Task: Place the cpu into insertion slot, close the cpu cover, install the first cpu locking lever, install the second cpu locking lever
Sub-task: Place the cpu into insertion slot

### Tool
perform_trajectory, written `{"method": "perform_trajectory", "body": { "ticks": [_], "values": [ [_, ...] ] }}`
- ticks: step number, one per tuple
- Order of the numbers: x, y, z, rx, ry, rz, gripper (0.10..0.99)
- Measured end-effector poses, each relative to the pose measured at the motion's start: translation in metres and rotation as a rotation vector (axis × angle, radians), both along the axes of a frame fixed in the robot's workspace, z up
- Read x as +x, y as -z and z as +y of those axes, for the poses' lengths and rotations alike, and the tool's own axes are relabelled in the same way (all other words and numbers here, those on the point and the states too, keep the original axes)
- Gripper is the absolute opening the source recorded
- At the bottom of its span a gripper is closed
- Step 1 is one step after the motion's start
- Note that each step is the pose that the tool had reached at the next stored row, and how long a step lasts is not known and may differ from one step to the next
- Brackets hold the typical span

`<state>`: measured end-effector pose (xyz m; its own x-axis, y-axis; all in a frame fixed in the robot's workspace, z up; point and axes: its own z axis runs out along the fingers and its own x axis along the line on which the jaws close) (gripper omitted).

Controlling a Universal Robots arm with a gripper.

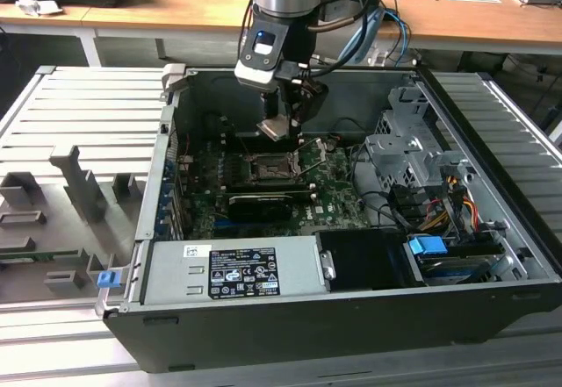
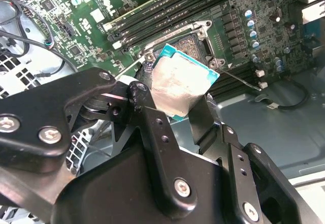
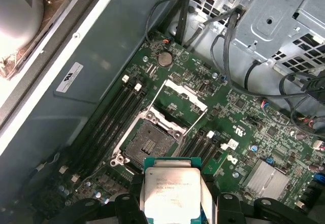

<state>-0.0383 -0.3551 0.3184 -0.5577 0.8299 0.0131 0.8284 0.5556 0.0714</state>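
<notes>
The cpu [image 2: 180, 89] is silver-topped with a teal rim; the board [image 3: 223, 107] is green.

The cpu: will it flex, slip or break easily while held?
The cpu looks a thin, rigid plate, so it probably won't flex. Pinched only at its edges by the fingers, it may slip. Small, so likely light.

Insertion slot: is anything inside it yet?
Nothing: in the first wrist view the insertion slot shows its bare dark centre. The cpu, gripped by the hand, hides one corner of it.
</notes>
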Motion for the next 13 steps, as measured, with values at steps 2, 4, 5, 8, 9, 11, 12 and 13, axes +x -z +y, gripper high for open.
{"method": "perform_trajectory", "body": {
  "ticks": [2,4,5,8,9,11,12,13],
  "values": [
    [0.0,0.0002,0.0,0.0,0.003,0.0,0.529],
    [0.0,0.0003,0.0,0.0,0.006,0.0,0.529],
    [0.0,0.0004,0.0,0.0,0.007,-0.0001,0.529],
    [0.0,0.0007,0.0,0.0,0.012,0.0,0.529],
    [0.0,0.0007,0.0,0.0,0.013,0.0,0.529],
    [0.0,0.0009,0.0,0.0,0.015,0.0,0.529],
    [0.0,0.001,0.0,0.0,0.016,0.0,0.529],
    [0.0,0.0013,0.0,0.0,0.018,0.0,0.529]
  ]
}}
